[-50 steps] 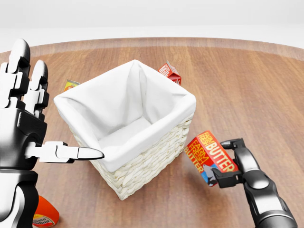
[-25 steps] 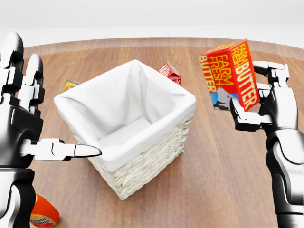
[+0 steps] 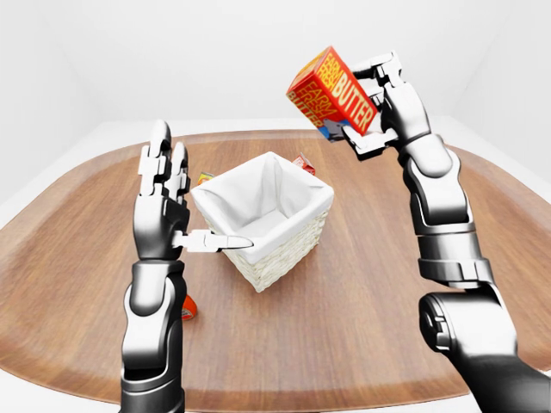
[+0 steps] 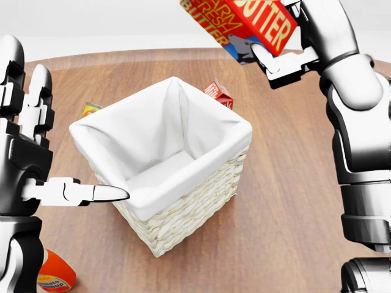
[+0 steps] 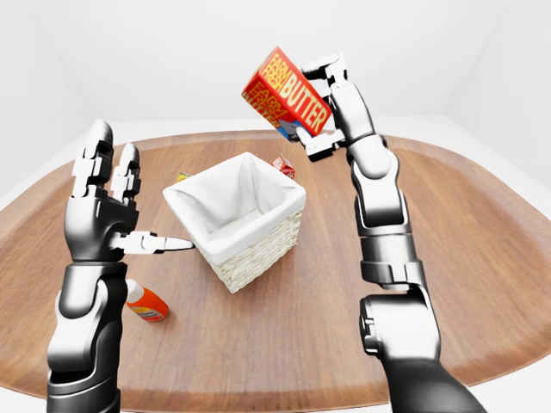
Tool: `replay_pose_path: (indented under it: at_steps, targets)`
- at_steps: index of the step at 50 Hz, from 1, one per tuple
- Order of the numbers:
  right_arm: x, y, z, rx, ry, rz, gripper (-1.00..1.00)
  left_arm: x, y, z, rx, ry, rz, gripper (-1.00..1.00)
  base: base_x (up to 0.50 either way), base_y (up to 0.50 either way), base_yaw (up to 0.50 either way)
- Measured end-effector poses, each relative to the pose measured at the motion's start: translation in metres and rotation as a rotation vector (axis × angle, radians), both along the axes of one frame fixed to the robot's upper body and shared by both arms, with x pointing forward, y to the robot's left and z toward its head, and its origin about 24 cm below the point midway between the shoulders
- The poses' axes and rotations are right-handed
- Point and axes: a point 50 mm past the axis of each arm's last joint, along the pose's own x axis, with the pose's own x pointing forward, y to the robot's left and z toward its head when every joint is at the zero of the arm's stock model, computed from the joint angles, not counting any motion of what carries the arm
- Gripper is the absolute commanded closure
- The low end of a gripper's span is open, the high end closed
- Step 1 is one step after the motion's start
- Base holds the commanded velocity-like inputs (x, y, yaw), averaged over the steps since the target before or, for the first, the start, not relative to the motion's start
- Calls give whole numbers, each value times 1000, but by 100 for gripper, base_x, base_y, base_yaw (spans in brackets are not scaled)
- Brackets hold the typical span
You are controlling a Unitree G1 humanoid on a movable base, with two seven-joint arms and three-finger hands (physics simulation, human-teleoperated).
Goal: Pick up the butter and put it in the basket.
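Above basket (image 3: pixel 263 211), butter (image 3: pixel 331 90) tilted, hand-held (image 3: pixel 379 103)

Below and left of the right robot hand (image 3: pixel 376 103), the basket (image 3: pixel 263 219) gapes unobstructed; the left robot hand (image 3: pixel 164 211) flanks its left rim.

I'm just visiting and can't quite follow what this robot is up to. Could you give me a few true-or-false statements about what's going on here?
1. The right hand holds the butter box up in the air. True.
2. The butter already lies inside the basket. False: the basket's white lining shows nothing in it.
3. The left hand is open and holds nothing. True.
4. The basket lies tipped on its side. False: it stands upright on the wooden table.
5. An orange bottle lies on the table near the left arm. True.
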Motion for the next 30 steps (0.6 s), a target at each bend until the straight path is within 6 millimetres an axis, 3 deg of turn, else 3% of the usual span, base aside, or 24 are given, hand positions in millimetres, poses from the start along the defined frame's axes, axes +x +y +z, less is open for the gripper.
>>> replay_pose_path:
  at_steps: [14, 30]
  targets:
    - [23, 26, 24, -371, 92, -2, 100, -3, 0, 3, -5, -18, -1, -100, 0, 0, 0]
    - [36, 54, 17, -636, 206, -8, 100, -3, 1, 3, -10, -15, 0, -100, 0, 0, 0]
